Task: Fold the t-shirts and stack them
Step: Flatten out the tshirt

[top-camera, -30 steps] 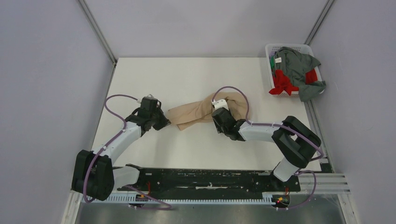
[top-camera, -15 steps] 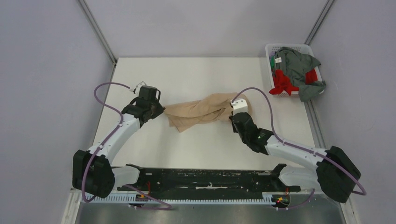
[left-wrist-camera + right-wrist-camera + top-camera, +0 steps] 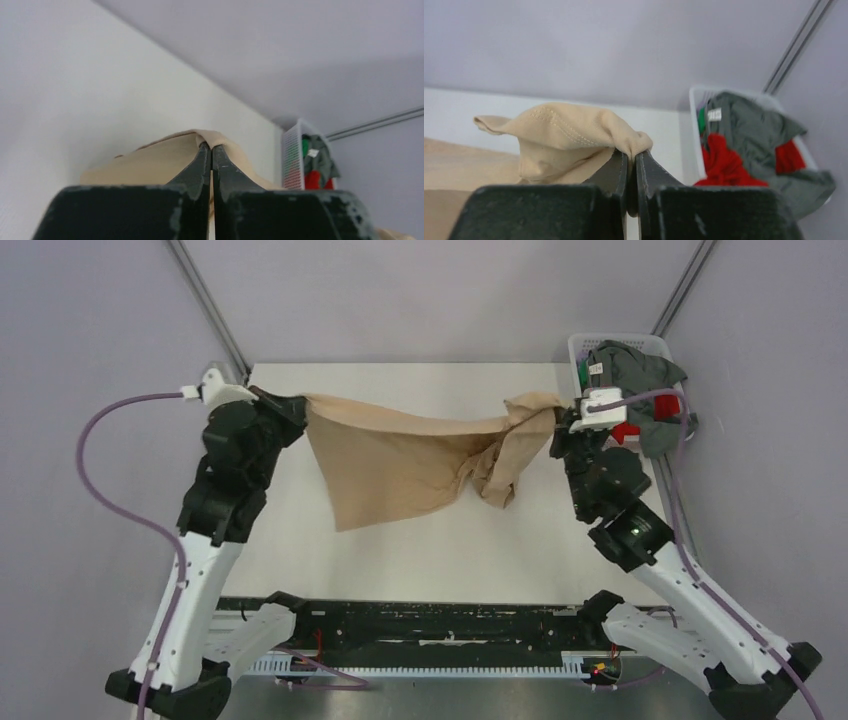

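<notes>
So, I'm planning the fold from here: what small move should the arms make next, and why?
Probably draw the arms slightly further apart. Both jaws are shut on the tan t-shirt, which hangs between them over the table; its left part is spread, but the end by the right arm is bunched and twisted, so it likely would not lie flat yet.

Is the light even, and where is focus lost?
Top external view: even, diffuse light, no glare. Right wrist view: stitching on the tan-beige cloth t-shirt is crisp, the white plastic lattice basket behind looks softer. Left wrist view: shirt slightly soft.
</notes>
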Available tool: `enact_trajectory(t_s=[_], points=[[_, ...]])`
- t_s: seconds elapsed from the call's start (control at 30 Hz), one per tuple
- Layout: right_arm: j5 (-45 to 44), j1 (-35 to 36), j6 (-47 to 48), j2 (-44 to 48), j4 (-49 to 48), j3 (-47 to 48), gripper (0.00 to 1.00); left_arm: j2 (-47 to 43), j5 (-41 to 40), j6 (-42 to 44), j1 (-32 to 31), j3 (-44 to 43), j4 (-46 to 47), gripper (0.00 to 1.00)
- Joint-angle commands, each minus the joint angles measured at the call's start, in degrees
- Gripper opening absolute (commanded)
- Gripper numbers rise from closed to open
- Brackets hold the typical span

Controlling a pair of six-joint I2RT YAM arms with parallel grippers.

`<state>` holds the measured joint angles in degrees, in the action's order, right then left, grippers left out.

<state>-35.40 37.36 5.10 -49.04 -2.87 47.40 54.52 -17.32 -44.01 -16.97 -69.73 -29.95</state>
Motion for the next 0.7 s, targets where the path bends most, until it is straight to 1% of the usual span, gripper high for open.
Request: enact_trajectory(t_s=[0.0,0.07,0.2,0.23,0.33,0.4,0.5,0.6,0.67], points=[[5.02,-0.05,10.78,5.42,-3.28,13.98,0.00,-5.65,-4.40,6.18,0.10,-10.97,2.82,0.02],[11.19,-0.02,12.22,5.27,-0.82,21.80,0.00,-7.06,-3.56,8.07,0.14,-15.53,2.59,0.02],[29.65,-0.01,14.82,0.47,10.51,42.04,0.00,-9.33,-0.10,11.52,0.12,-24.92,1.58,0.02],[32.77,-0.01,15.10,-0.79,13.31,47.58,0.00,-9.93,0.67,12.12,0.10,-26.58,1.64,0.02],[40.29,-0.01,15.06,-3.22,16.42,58.74,0.00,-11.77,1.99,13.83,0.11,-31.39,1.72,0.02],[41.76,0.03,14.24,-3.01,14.85,60.51,0.00,-12.72,2.64,14.46,0.12,-33.33,1.72,0.02],[41.82,0.00,14.85,-1.81,13.19,60.45,0.00,-13.72,2.95,15.20,0.11,-34.58,2.01,0.02],[39.53,-0.01,16.08,-1.07,11.99,59.41,0.00,-13.59,1.72,15.38,0.19,-34.45,2.01,0.02],[36.60,-0.01,16.90,-0.60,10.61,56.31,0.00,-12.83,1.09,15.30,0.15,-33.41,2.01,0.02]])
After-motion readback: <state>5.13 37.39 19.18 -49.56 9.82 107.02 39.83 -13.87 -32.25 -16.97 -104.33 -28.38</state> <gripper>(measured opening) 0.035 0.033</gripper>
